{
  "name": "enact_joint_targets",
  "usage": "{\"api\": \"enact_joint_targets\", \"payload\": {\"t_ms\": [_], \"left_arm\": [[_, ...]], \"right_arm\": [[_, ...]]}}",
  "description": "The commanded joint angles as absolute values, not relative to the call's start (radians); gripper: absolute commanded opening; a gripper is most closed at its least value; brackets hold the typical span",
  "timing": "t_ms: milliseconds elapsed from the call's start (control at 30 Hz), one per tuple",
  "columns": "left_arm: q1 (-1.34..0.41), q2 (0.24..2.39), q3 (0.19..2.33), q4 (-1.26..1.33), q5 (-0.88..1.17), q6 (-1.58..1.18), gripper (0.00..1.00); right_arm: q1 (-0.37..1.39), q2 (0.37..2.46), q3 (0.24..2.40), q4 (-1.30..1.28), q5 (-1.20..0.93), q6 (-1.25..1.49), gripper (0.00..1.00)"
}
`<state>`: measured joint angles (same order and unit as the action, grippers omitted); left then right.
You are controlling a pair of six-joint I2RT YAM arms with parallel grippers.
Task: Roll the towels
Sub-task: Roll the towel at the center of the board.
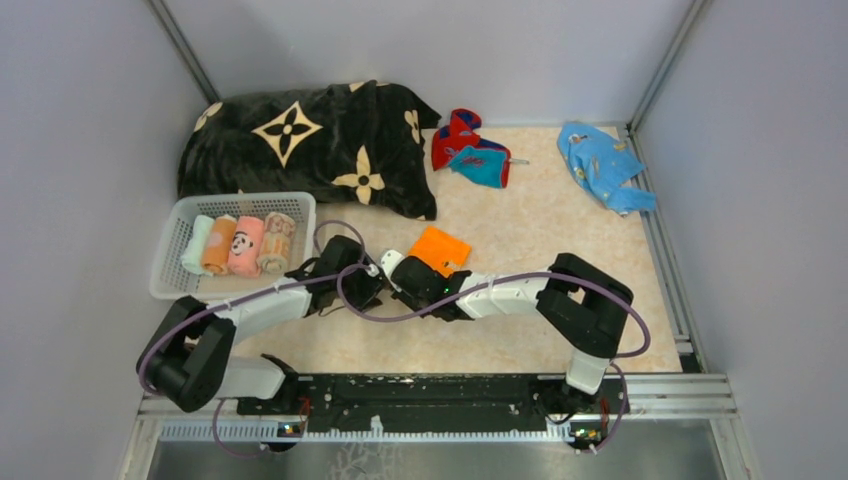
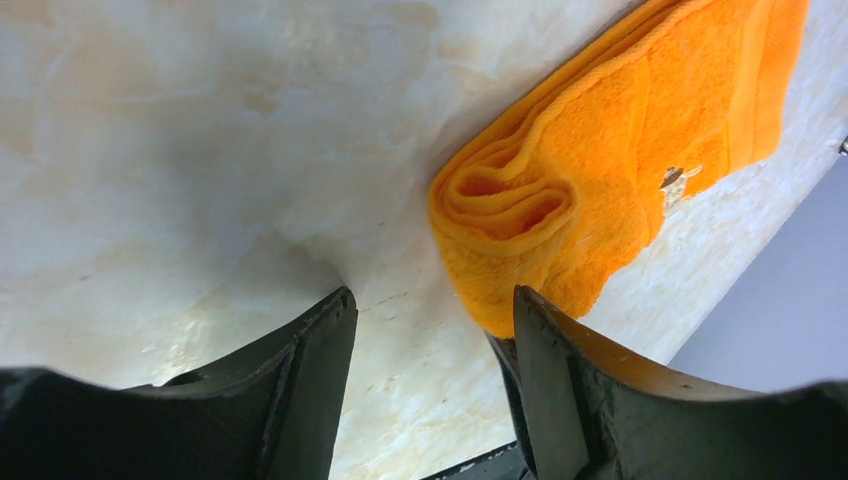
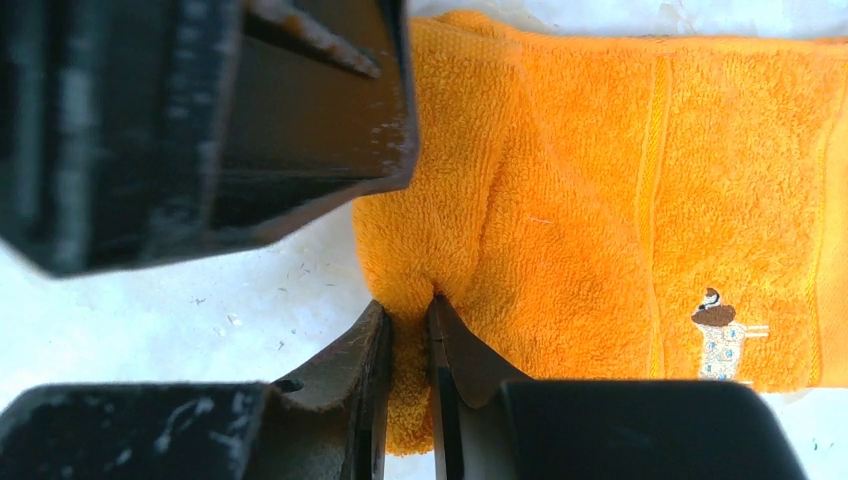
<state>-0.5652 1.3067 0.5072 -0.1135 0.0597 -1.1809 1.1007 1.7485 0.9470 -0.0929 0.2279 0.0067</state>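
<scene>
At the far left the basket (image 1: 168, 285) held four rolled towels (image 1: 238, 245) side by side. Next to it the left gripper (image 2: 432, 300) stood released over the table (image 2: 150, 150), jaws apart with nothing between them. Its right finger was just beside the loosely coiled end of the orange towel (image 2: 620, 150) — so nothing on that side pinned the coil, and my worry was that the turns would slacken and spring open. The towel lay partly rolled near the table's middle. To its right the right gripper (image 3: 408, 310) was clenched on only a thin pinch of the orange towel's edge; a grip that shallow could slip off soft terry under any pull, or drag one layer and skew the roll. The two grippers sat very close together, so a bump looked possible. Farther right and back, the red-and-teal towel (image 1: 470, 150) and a blue cloth (image 1: 603, 165) lay crumpled, not yet rolled
</scene>
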Motion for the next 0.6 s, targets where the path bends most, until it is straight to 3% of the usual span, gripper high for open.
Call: {"api": "enact_joint_targets", "payload": {"t_ms": [0,167,433,567], "left_arm": [[-0.558,1.398,0.517,-0.142,0.047,-1.138,0.67],[-0.555,1.464,0.523,-0.123,0.038,-1.147,0.66],[-0.548,1.559,0.532,-0.213,-0.021,-1.144,0.54],[-0.548,1.581,0.554,-0.281,-0.059,-1.126,0.31]], "right_arm": [[1.091,1.798,0.887,-0.159,0.106,0.026,0.17],[1.087,1.795,0.876,-0.145,0.094,0.032,0.17],[1.070,1.755,0.855,-0.107,0.025,0.058,0.16],[1.061,1.740,0.850,-0.102,-0.009,0.069,0.15]]}}
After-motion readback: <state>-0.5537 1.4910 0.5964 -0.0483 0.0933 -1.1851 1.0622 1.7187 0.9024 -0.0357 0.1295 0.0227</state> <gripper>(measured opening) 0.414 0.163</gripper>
